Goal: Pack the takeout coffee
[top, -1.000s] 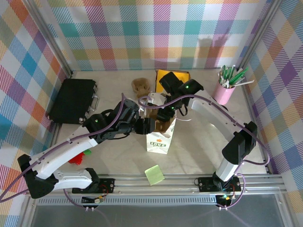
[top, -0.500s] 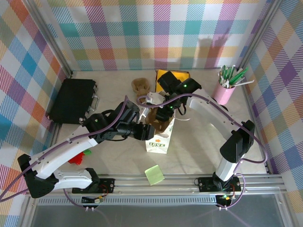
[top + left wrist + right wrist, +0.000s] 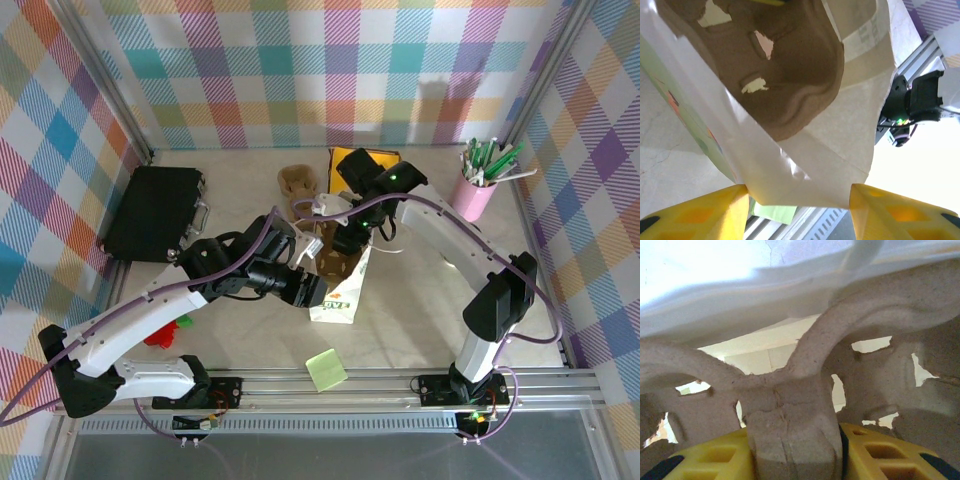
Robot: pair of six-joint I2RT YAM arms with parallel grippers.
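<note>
Pulp carrier [image 3: 790,425] — right fingers [image 3: 710,460] clenched on it | left fingers [image 3: 700,212] spread (bag [image 3: 810,167] edge between)

Both arms — the left arm [image 3: 140,325] and the right arm [image 3: 445,235] — wear smooth white shells between chunky black joints, each showing a small green light; a purple cable [image 3: 258,238] trails along them, and the fingers [image 3: 695,212] are bright yellow, pocketed.

The top camera hangs above and behind the arm bases, looking down on the whole table [image 3: 430,310]. Each wrist camera rides very close in: the left looks past its yellow fingers [image 3: 700,210] at the white paper bag [image 3: 810,170], the right (nearer yet) faces the brown pulp carrier [image 3: 790,385]. All three share bag and carrier.
</note>
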